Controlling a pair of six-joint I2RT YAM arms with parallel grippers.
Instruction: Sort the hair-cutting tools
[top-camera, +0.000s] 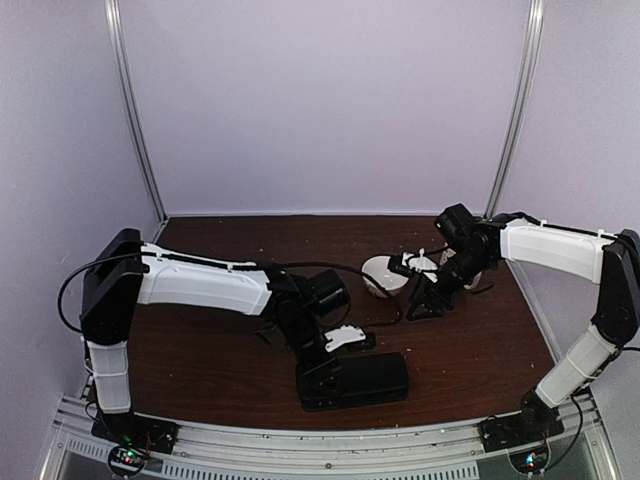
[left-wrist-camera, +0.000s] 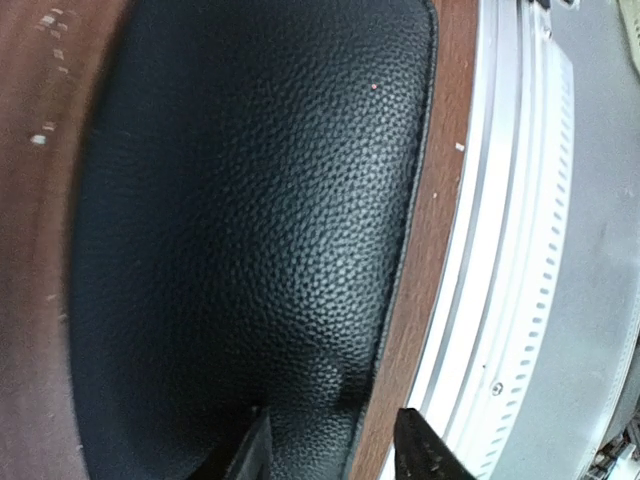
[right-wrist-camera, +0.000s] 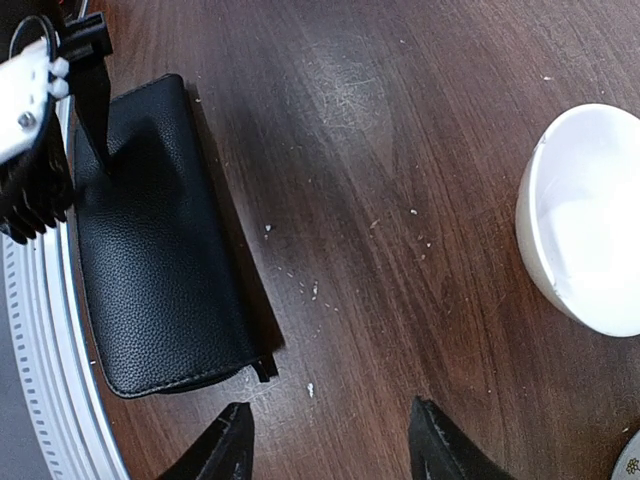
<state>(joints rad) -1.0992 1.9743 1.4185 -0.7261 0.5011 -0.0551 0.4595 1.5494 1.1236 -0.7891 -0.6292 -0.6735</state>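
Nearest the overhead camera, the metal rail (top-camera: 330, 445) carrying both arm bases is seen along the near edge of the brown surface (top-camera: 220, 360). Just beyond it lies a flat black case (top-camera: 365, 378), and the left tool (top-camera: 315, 385) hangs over its left end. Farther back on the right stands a white bowl (top-camera: 383, 275), with the right tool (top-camera: 422, 305) held just beside it. Neither tool's opening can be read from here.

In the left wrist view the grained leather of the case (left-wrist-camera: 250, 220) fills most of the picture. The left tool (left-wrist-camera: 340, 455) is seen partly open. One fingertip (left-wrist-camera: 255, 455) is over the case and the other is beyond its stitched edge, which runs between them. Whether the case is touched cannot be told.

In the right wrist view the right tool (right-wrist-camera: 330, 445) is shown partly open over bare wood, with nothing between its fingers. The whole case (right-wrist-camera: 160, 270) is seen beside the rail, well apart from the bowl (right-wrist-camera: 590, 220), and pale crumbs (right-wrist-camera: 310, 290) are scattered between them. The scissors and black sticks cannot be made out in any view.
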